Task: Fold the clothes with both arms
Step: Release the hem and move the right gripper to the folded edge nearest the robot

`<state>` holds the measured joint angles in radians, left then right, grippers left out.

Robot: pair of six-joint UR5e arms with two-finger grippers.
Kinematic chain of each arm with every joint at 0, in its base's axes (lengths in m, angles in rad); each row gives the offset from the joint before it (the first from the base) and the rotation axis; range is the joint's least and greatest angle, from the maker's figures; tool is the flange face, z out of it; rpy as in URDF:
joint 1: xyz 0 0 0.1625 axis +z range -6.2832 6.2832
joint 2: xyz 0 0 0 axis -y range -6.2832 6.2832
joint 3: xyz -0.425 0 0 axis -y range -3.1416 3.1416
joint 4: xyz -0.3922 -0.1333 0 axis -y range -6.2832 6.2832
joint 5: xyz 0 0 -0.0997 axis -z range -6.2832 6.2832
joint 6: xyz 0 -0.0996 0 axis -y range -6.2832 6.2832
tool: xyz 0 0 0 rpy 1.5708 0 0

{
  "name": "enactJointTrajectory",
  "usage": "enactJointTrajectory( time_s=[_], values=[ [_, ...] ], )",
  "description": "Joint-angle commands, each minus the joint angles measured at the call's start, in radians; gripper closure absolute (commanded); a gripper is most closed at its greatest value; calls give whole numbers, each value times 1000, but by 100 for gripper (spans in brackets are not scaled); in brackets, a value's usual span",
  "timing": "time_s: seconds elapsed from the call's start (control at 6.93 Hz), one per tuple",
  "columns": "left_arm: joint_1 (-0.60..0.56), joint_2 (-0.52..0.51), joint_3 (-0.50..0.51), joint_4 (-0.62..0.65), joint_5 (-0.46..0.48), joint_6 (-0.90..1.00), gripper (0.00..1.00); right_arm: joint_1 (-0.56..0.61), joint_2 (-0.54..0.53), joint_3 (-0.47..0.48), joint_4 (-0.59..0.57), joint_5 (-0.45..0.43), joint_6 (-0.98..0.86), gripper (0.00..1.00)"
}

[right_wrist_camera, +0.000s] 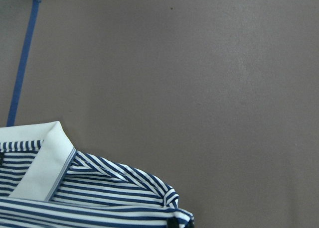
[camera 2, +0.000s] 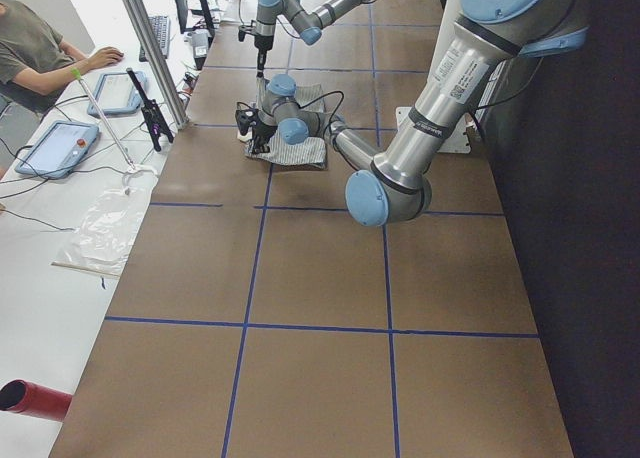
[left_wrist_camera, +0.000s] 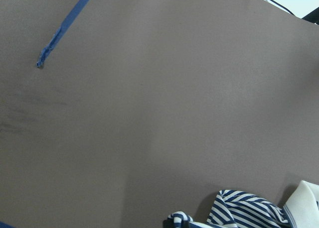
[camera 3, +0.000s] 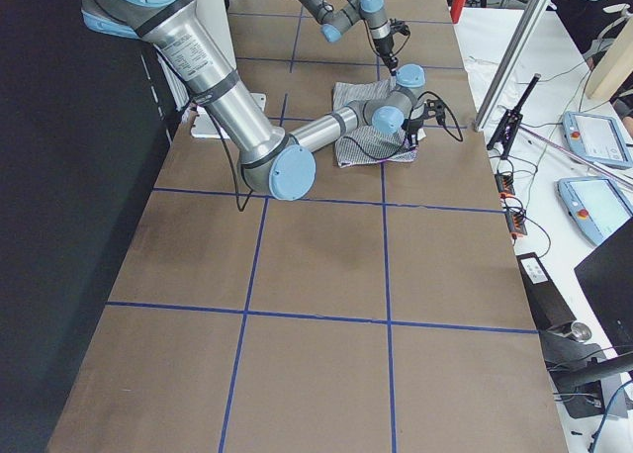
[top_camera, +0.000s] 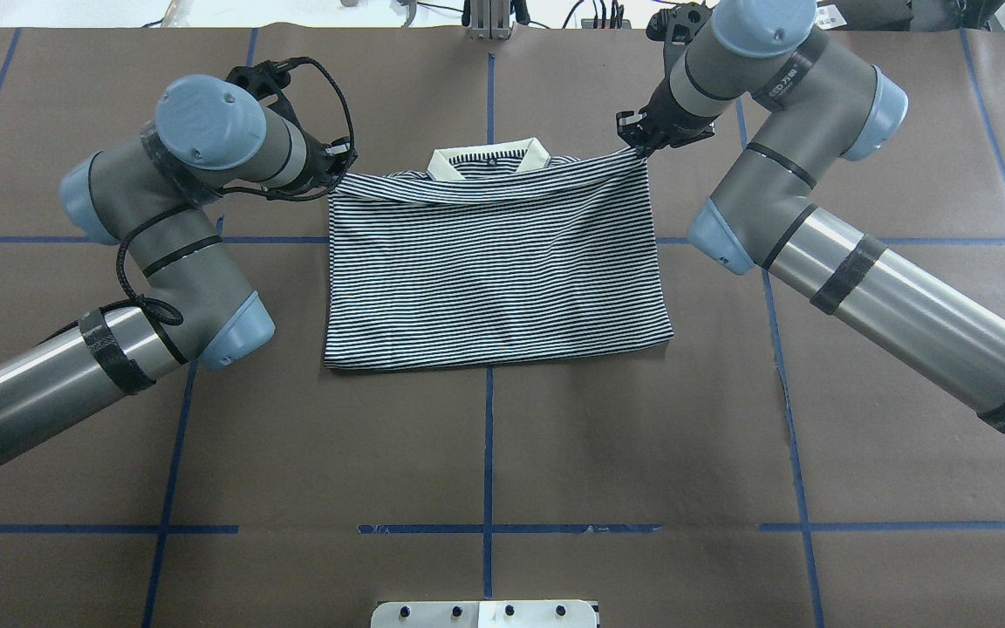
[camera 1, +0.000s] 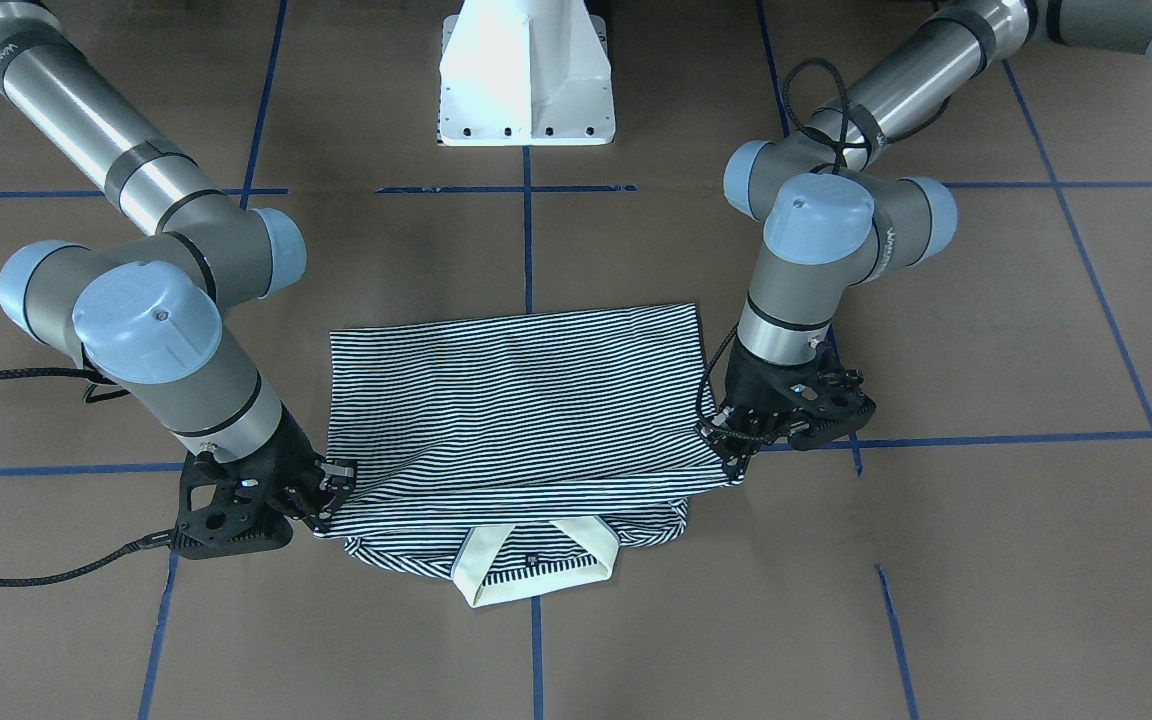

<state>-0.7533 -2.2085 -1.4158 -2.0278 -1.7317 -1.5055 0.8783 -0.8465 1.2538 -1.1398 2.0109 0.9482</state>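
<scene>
Jaws of left arm (top_camera: 180, 253) and right arm (top_camera: 782, 192) pinch shirt (top_camera: 494, 262) corners.

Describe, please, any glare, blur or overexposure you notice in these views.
Exterior front-facing: the white pedestal is blown out. Overhead exterior: the shirt is sharp and evenly lit. Left wrist-mounted: the table looks soft. Right wrist-mounted: stripes crisp.

Shirt (top_camera: 494, 262): navy-and-white stripes, folded in half crosswise. It lies as a flat rectangle mid-table (top_camera: 485, 453), nearer the edge away from the robot. The top layer's edge stops just short of the white collar (top_camera: 489, 160), which pokes out beyond it. Left arm (top_camera: 162, 253) and right arm (top_camera: 782, 201) flank the shirt, elbows bent. Left gripper (top_camera: 338, 167) and right gripper (top_camera: 638, 138) each pinch a collar-side corner of the top layer.
</scene>
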Motion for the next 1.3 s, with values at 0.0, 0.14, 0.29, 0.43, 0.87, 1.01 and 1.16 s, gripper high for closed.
enactJointTrajectory(
  time_s=[0.0, 0.14, 0.29, 0.43, 0.87, 1.01, 1.16],
  values=[
    [0, -8, -2, 0, 0, 7, 12, 1, -5, 0, 25, 3, 6, 28],
    [-1, -19, -2, 1, -2, 7, 0, 2, -9, 0, 28, 9, 7, 0],
    [-4, -26, -3, 1, -3, 7, 0, 2, -11, 10, 28, 32, 8, 0],
    [-4, -27, -14, 4, -46, 8, 0, 7, -49, 68, 25, 98, 26, 0],
    [-3, 42, -194, 23, -129, 10, 0, -57, -328, 379, 18, 134, 209, 0],
    [-1, 65, -250, 30, -140, 8, 0, -123, -408, 457, 20, 105, 312, 0],
    [0, 69, -280, 78, -140, 8, 0, -198, -454, 499, 22, 32, 369, 0]
  ],
)
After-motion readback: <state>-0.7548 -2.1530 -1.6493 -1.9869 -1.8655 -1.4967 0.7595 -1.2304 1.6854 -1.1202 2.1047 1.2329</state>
